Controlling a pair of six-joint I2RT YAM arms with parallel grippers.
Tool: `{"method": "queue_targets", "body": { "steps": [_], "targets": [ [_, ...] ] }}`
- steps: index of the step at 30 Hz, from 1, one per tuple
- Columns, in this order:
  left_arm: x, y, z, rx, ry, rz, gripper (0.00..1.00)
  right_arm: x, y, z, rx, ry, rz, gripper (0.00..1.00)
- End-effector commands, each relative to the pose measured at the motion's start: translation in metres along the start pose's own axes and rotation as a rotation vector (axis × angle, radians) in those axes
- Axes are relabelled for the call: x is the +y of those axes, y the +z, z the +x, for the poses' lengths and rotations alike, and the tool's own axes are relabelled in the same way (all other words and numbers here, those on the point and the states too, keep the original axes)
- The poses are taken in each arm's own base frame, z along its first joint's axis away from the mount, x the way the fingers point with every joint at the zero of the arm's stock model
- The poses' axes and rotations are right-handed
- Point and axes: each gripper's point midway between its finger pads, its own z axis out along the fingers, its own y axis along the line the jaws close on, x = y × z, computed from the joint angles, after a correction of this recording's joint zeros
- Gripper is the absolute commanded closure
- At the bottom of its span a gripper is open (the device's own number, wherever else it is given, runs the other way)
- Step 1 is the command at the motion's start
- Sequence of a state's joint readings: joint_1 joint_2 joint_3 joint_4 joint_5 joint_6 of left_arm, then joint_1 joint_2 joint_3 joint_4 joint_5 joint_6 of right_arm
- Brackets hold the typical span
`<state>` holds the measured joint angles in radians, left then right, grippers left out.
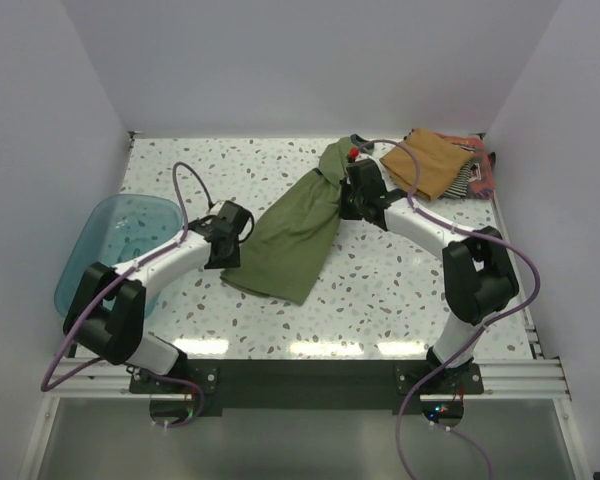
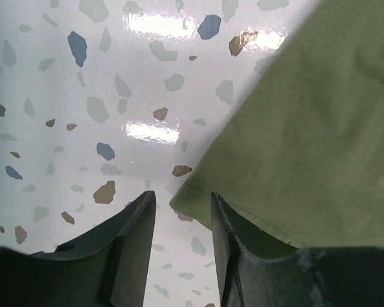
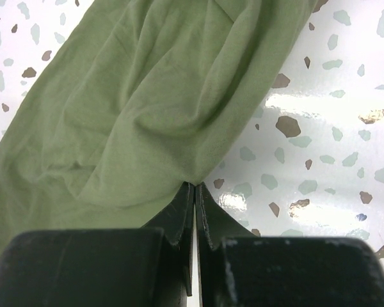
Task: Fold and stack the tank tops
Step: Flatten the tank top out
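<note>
Olive green tank top [image 1: 295, 225] lies flat-ish on the speckled table [image 1: 400, 290], stretched on a diagonal between the two grippers, with a bunched narrow end at the right gripper and a wide hem end by the left gripper.

Right gripper [image 3: 194, 188]: fingers pressed together, a fold of the green cloth's edge pinched at the tips. From the pinch the cloth fans out ahead and to the left of the fingers, creased. Bare table is to their right.

Left gripper [image 2: 182, 201]: fingers apart. The hem corner of the olive green tank top sits in the gap just ahead of the tips, and the rest of the cloth spreads ahead and to the right, over the right finger's side. Cannot tell if either finger touches the cloth.

Beyond the right gripper and off to its right is a small pile: tan-brown tank top [image 1: 430, 160] on top, striped tank top [image 1: 464, 180] and reddish tank top [image 1: 486, 172] poking out underneath.

Teal tub [image 1: 105, 240] is left of the left gripper, beside that arm, well apart from the green cloth.
</note>
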<state>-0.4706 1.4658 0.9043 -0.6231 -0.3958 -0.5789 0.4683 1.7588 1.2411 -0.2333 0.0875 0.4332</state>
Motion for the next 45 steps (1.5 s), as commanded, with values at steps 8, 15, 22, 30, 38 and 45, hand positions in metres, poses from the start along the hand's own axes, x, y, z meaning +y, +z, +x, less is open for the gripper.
{"method": "queue_targets", "body": {
  "steps": [8, 15, 22, 30, 38, 45],
  "targets": [
    [-0.002, 0.022, 0.023, 0.101, 0.072, -0.006, 0.55, 0.000, -0.005, -0.007, -0.016, 0.002, -0.017, 1.00],
    [-0.003, 0.035, 0.040, 0.148, 0.072, -0.008, 0.69, -0.004, -0.004, -0.004, -0.011, 0.017, -0.020, 1.00],
    [-0.019, 0.008, 0.002, 0.058, 0.049, 0.084, 1.00, -0.008, -0.002, -0.007, -0.009, 0.037, -0.029, 1.00],
    [-0.069, -0.101, -0.072, -0.128, 0.043, 0.362, 1.00, -0.021, 0.010, -0.012, 0.006, 0.078, -0.023, 1.00],
    [-0.144, -0.257, -0.142, -0.362, 0.066, 0.702, 1.00, -0.042, 0.018, -0.043, -0.015, 0.155, -0.038, 0.99],
    [-0.219, -0.335, -0.180, -0.505, 0.122, 0.972, 1.00, -0.045, -0.006, -0.064, -0.069, 0.218, -0.061, 0.63]
  ]
}}
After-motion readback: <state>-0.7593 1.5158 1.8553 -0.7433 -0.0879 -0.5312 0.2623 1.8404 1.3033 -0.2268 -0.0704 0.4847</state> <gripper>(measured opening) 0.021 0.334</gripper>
